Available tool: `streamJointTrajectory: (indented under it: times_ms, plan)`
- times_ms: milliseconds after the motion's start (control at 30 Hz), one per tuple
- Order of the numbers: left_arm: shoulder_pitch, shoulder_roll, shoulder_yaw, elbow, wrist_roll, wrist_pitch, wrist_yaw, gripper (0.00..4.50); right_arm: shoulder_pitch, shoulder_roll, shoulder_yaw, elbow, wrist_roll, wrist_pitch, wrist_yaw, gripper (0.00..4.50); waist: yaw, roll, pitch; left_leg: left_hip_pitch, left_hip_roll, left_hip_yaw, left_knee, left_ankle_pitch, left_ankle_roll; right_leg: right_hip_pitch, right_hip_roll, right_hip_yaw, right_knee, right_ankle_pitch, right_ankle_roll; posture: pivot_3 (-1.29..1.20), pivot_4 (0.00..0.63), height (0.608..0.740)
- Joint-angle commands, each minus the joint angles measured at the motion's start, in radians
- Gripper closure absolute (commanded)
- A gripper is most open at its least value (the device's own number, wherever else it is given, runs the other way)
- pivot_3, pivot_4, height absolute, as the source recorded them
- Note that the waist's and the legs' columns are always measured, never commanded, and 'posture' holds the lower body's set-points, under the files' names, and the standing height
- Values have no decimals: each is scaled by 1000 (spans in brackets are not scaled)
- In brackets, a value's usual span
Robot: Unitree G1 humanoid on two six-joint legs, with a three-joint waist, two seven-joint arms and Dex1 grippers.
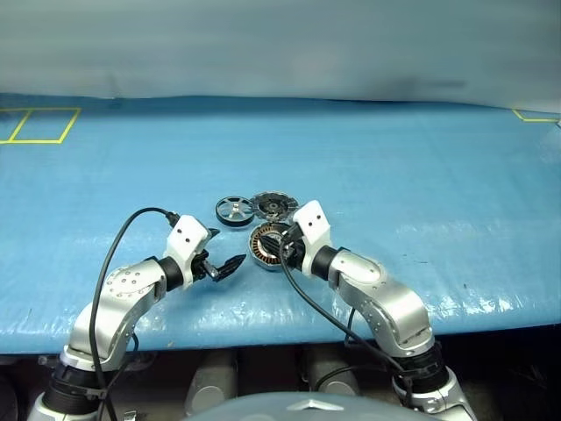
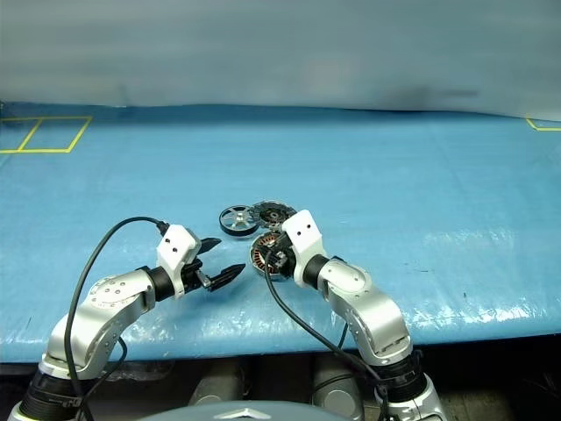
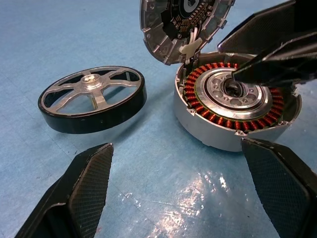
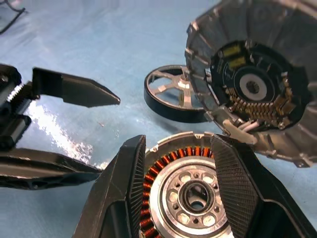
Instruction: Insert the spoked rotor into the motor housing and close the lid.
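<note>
Copper windings are seen ringed inside the motor housing [image 3: 237, 111], which rests on the blue sheet covering the table [image 1: 421, 175], open, with its bearing bare. The lid [image 4: 257, 84] is stood up on its hinge at the far edge of the housing, its dark inner face shown toward the robot. The spoked rotor [image 3: 92, 98] is laid flat on the sheet just beside the housing, on the robot's left, apart from it and untouched; insertion is not yet done.

The rotor is judged stiff, metal and fairly light, with a smooth dark rim that may slip. It is best taken across the outer rim, or by rim and a spoke, and kept level so that it seats squarely over the bearing. The windings are judged fragile and are better not scraped.

The left tool [image 1: 230, 266] is held with its fingers wide apart, near the rotor and the housing, empty. The right tool [image 4: 181, 193] is poised directly over the housing, its fingers partly apart with the bearing seen between them and nothing gripped.

That right tool is judged to be the main obstruction: the housing mouth is covered by it and must be cleared before the rotor can be lowered in. The raised lid also crowds the far side, and could be knocked shut early.
</note>
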Motion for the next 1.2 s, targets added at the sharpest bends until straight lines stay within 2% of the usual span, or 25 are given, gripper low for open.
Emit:
streamJointTrajectory:
  times_ms: [33, 167, 467, 1200]
  plan:
    - [-11, -3, 10, -17, -2, -15, 0, 0, 1, 3, 11, -71, 4, 39, -35, 3153, 0, 0, 0, 0, 0, 0, 0, 0, 0, 0, 0, 0, 0, 0, 0, 0, 150, 740]
    - [-18, -5, 5, -12, 0, -15, -1, 0, -6, 6, 50, -75, -19, 58, -68, 4466, 0, 0, 0, 0, 0, 0, 0, 0, 0, 0, 0, 0, 0, 0, 0, 0, 150, 740]
    - [-16, -4, 6, -15, -2, -14, -2, 0, -12, -37, 106, -38, -40, 106, -80, 4466, 0, 0, 0, 0, 0, 0, 0, 0, 0, 0, 0, 0, 0, 0, 0, 0, 150, 740]
    - [-9, -5, 8, -19, 0, -15, 4, 0, -18, -37, 35, -3, -39, 90, -84, 4466, 0, 0, 0, 0, 0, 0, 0, 0, 0, 0, 0, 0, 0, 0, 0, 0, 150, 740]
